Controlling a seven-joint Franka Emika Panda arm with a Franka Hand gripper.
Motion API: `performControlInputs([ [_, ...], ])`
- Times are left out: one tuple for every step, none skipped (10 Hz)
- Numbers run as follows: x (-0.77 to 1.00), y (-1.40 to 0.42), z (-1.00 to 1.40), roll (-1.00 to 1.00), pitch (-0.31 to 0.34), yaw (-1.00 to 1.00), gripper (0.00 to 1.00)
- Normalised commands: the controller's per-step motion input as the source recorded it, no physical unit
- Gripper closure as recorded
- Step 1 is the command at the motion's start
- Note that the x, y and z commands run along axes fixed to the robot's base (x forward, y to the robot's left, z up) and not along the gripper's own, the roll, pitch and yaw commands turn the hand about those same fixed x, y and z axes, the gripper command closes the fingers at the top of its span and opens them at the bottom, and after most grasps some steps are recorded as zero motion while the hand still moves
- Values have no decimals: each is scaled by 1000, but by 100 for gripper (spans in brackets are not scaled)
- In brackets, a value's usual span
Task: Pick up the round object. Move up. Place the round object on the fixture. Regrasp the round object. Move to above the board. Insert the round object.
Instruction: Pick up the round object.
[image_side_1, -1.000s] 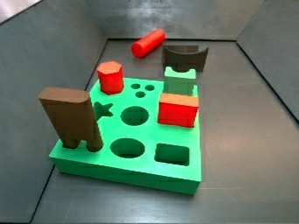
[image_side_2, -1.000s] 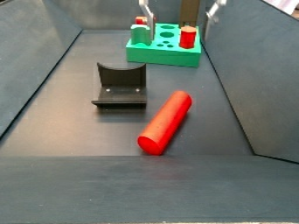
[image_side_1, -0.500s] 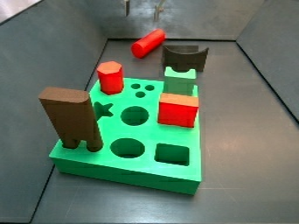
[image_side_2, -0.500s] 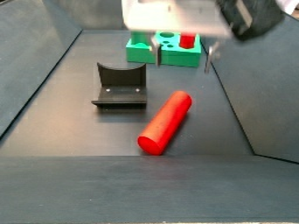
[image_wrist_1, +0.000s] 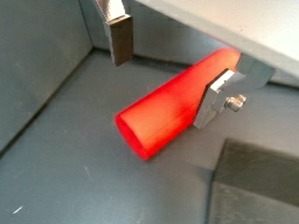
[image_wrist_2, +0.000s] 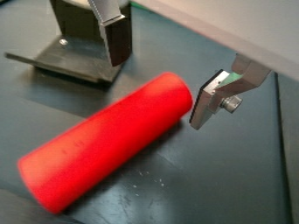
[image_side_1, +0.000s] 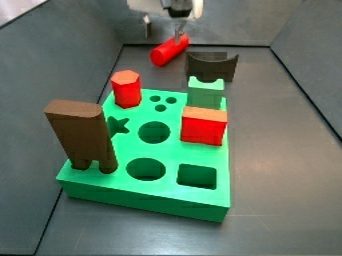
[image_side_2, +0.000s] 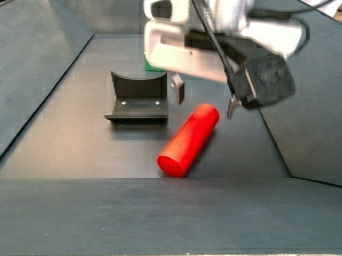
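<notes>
Pincer (image_wrist_2: 170, 74) open, fingers straddling the round object's (image_wrist_2: 105, 144) far end for pickup; fixture (image_wrist_2: 76, 52) just beside.

No legible text, labels, brand marks, numbers or signs appear in any view. The gripper (image_side_2: 203, 98), positioned above the round object (image_side_2: 187, 138) near the fixture (image_side_2: 138, 97), carries no readable marking. The board (image_side_1: 154, 150) and the pieces standing on it are plain-coloured and unmarked. The floor and walls are likewise blank.
</notes>
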Motion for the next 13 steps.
performControlInputs([
  [-237,0,-451,-106,-309,-57,0],
  [0,0,-474,-123,-179,-20,0],
  [117,0,-577,-166,-166,-69,0],
  [174,77,-609,-199,-164,-106,0],
  [49,123,-431,-197,-127,-114,0],
  [0,103,-311,-190,-114,-89,0],
  [0,34,-251,-164,-100,-103,0],
  [0,83,-66,-113,-39,0,0],
  [0,0,0,13,6,0,0],
  [0,0,0,0,0,0,0],
  [0,0,0,0,0,0,100],
  [0,0,0,0,0,0,100],
  [0,0,0,0,0,0,100],
])
